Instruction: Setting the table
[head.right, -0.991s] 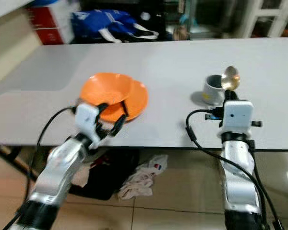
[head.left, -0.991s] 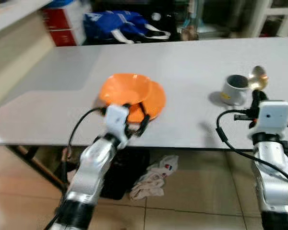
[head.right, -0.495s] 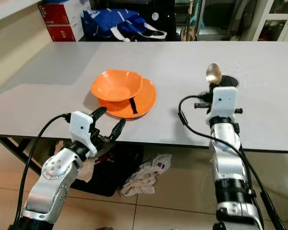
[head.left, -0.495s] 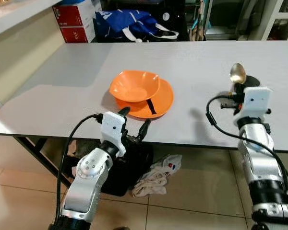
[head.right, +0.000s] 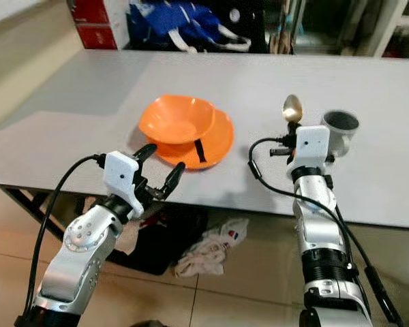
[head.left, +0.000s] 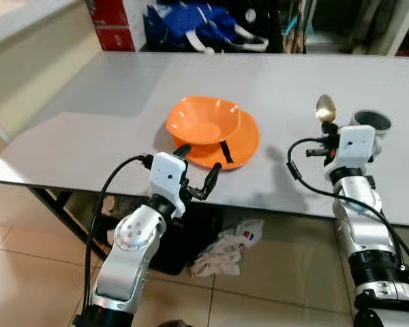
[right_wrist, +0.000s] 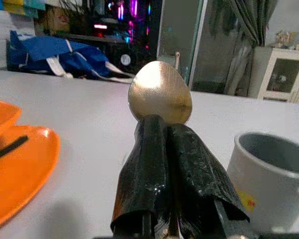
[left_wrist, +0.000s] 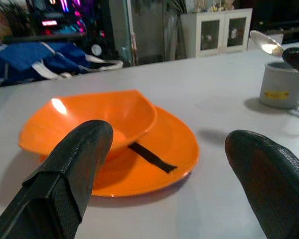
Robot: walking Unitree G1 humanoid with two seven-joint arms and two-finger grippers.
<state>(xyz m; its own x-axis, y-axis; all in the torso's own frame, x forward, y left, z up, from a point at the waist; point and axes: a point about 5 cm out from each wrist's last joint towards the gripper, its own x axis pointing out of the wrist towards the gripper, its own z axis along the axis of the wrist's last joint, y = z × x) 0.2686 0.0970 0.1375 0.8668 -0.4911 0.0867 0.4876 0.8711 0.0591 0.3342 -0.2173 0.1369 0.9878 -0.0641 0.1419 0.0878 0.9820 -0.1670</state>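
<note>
Fingers of right gripper (head.right: 292, 126) pinch spoon (head.right: 292, 108) upright, bowl up, beside grey mug (head.right: 340, 129). Left gripper (head.left: 199, 169) spread wide, empty, at table (head.left: 109, 102) edge near orange bowl (head.left: 203, 120) on plate (head.left: 240, 143). Best: lower spoon flat w/ slow wrist tilt, clear of mug.

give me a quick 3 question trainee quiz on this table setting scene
1. True or false: the right gripper holds the spoon with its bowl pointing up.
2. What does the orange bowl rest on? A) the bare table B) the orange plate C) the grey mug
3. Fill in: the left gripper hangs at the near table edge with its jaws ____.

Key: 1 true; 2 B; 3 open
</note>
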